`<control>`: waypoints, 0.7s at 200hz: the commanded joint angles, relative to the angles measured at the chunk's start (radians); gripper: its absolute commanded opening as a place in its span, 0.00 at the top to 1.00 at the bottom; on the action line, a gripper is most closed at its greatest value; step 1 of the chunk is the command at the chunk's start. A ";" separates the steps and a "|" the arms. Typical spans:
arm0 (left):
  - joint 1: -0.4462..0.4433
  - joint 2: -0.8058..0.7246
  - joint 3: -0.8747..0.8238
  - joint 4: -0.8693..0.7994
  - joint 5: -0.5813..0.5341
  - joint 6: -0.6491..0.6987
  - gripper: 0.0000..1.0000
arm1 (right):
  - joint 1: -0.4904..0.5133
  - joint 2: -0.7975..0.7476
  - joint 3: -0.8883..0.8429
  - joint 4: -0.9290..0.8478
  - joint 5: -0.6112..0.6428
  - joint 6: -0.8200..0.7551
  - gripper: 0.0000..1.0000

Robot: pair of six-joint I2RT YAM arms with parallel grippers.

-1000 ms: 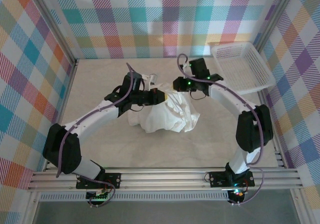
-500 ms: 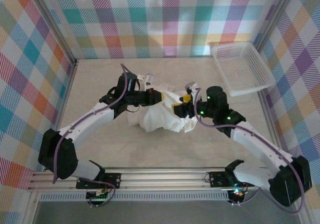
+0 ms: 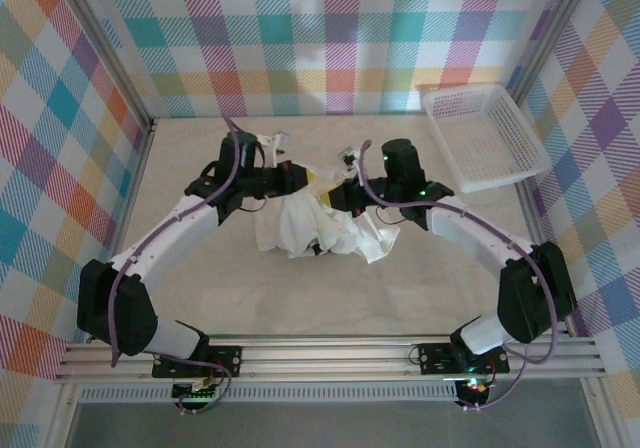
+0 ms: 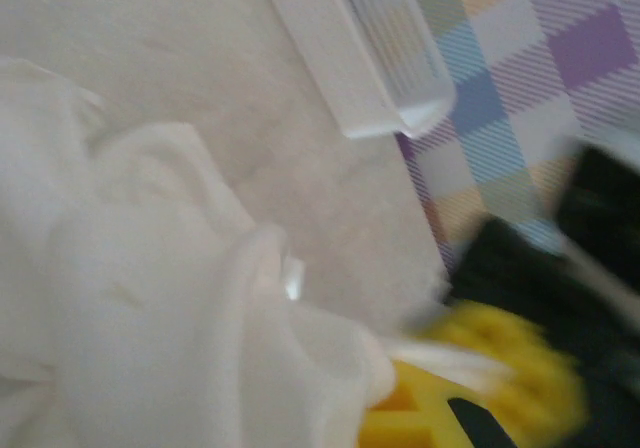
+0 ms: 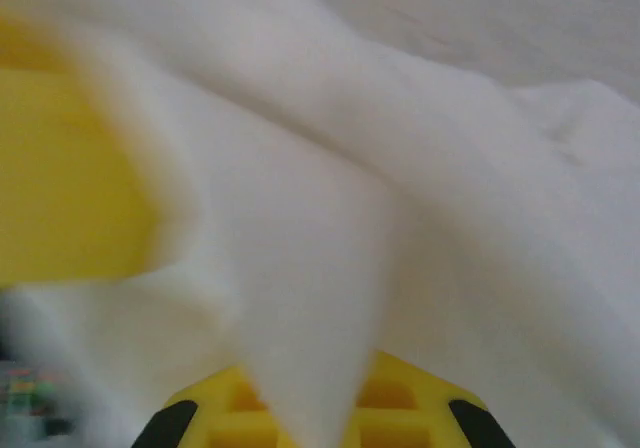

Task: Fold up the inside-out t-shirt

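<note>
Left gripper (image 3: pixel 303 181) is clamped on a pinch of the inside-out t-shirt (image 3: pixel 320 230). The right gripper (image 3: pixel 335 196), just beside it, is likewise closed on the garment, with white cloth draped over its yellow fingers (image 5: pixel 305 416). Both grips sit at the edge of the garment that faces the far side of the white basket (image 3: pixel 482 133). The t-shirt lies on the desk (image 3: pixel 200 278), well apart from the basket, to its left and somewhat nearer the arm bases. It forms a crumpled heap of creases and overlapping lobes, with no sleeve, hem or collar laid out flat.

Progress, as judged from this state, is early. No fold is made and the cloth is not yet spread. Whether the garment has been turned right side out cannot be told from the bunched fabric. What remains is to draw the two held points apart, flatten the shirt on the desk, and then make the folds.
</note>
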 commanded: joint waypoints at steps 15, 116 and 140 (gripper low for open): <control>0.091 0.107 0.010 -0.018 -0.095 0.089 0.93 | -0.016 -0.087 -0.026 0.318 -0.365 0.424 1.00; 0.043 -0.381 -0.235 -0.143 -0.145 0.008 0.45 | -0.085 -0.023 0.036 0.180 -0.190 0.370 1.00; -0.073 -0.330 -0.210 -0.113 -0.169 0.039 0.44 | -0.084 -0.003 0.051 0.175 -0.209 0.386 1.00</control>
